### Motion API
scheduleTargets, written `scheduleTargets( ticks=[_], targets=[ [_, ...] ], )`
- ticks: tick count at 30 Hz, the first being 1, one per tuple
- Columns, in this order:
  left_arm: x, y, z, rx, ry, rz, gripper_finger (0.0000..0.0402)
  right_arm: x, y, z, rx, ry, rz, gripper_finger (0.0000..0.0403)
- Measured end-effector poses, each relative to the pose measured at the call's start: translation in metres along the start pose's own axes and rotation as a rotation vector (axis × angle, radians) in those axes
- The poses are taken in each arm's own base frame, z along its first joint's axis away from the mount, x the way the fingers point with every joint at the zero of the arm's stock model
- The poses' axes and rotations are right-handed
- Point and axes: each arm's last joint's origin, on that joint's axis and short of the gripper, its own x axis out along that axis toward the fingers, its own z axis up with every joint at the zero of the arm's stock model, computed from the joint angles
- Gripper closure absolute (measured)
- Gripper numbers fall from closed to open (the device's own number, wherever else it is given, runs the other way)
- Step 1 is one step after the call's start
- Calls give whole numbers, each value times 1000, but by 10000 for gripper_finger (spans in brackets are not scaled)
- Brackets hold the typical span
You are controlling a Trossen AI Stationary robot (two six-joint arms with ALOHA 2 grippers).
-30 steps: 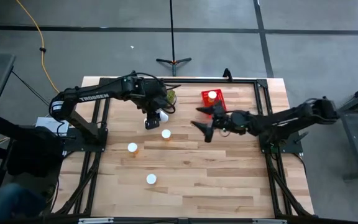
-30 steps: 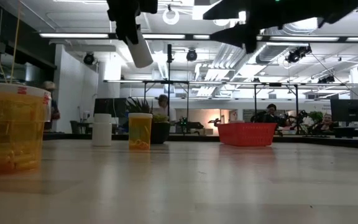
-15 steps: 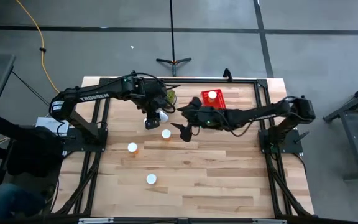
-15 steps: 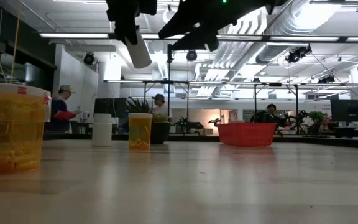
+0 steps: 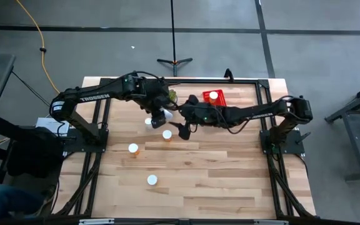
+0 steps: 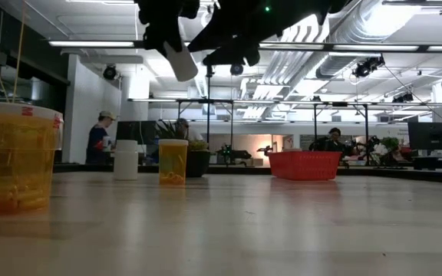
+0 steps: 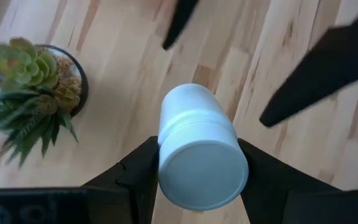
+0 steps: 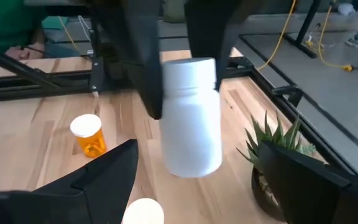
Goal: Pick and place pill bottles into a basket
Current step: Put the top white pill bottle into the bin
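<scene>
white bottle point(image 7: 197, 146) in left jaws

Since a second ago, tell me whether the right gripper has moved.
Yes. In the high view the right gripper has travelled left, away from the basket, toward the white bottle in the left gripper.

Table point(image 5: 230, 181): basket point(image 5: 219, 100) at the far edge, right of centre, one pill bottle point(image 5: 213, 95) inside. Potted plant point(image 5: 170, 97) left of the basket, at the far edge. Held bottle point(image 5: 157, 119) in the left gripper point(image 5: 158, 117), above the table just before the plant. Right gripper point(image 5: 186, 122) just right of it. Four bottles standing nearer: a white one just left of the held bottle, one point(image 5: 167, 135) central, one point(image 5: 133, 149) to its left, one point(image 5: 152, 180) nearest the front.
</scene>
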Motion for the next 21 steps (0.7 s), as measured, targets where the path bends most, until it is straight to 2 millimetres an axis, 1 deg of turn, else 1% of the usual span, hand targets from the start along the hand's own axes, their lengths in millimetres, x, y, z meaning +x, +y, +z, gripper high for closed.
scheduleTargets(
  ticks=[3, 5, 15, 21],
  targets=[
    [0, -1, 4, -91, -40, -9, 186, 0, 0, 1, -45, -8, 1, 79],
    [0, -1, 5, -121, -55, -13, 185, 0, 0, 1, -71, -8, -5, 79],
    [-1, -2, 12, -265, -121, -46, 186, 0, 0, 1, -99, -6, -21, 81],
    [-1, -2, 14, -345, -134, -52, 186, 0, -2, 2, -112, -18, -73, 83]
  ],
)
